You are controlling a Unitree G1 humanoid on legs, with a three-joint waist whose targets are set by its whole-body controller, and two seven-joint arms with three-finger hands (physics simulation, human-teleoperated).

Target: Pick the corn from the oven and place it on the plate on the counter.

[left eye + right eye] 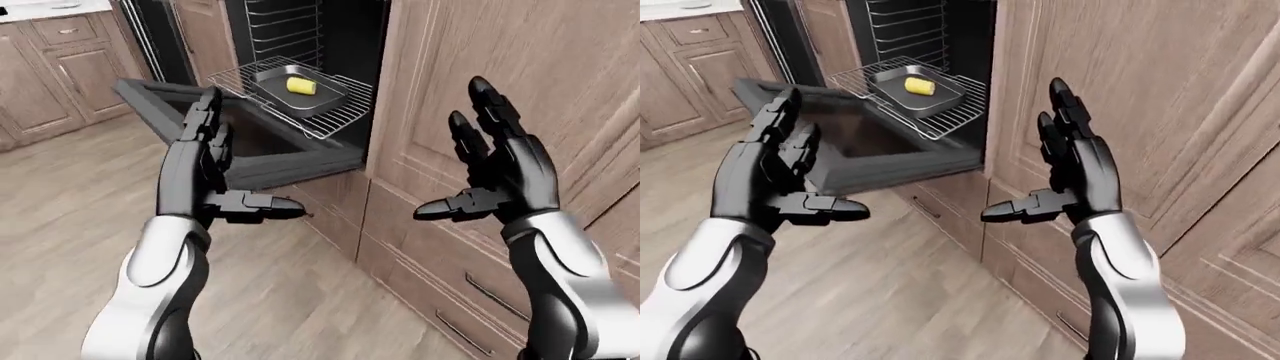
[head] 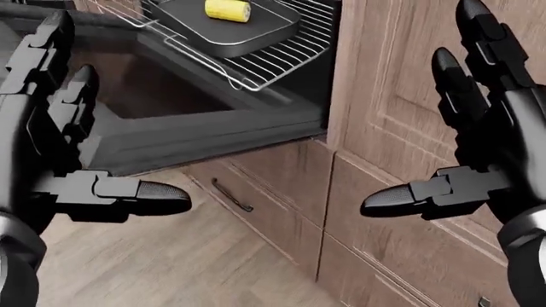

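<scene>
The corn is seen lying sideways, up and right of the nearer, wide-open left robot hand.

You worked in even, diffuse light; all three views rendered the floor and cabinets somewhat blurred, without glare. The oven cavity at upper centre stayed dark, and soft shadow lay beneath its door.
</scene>
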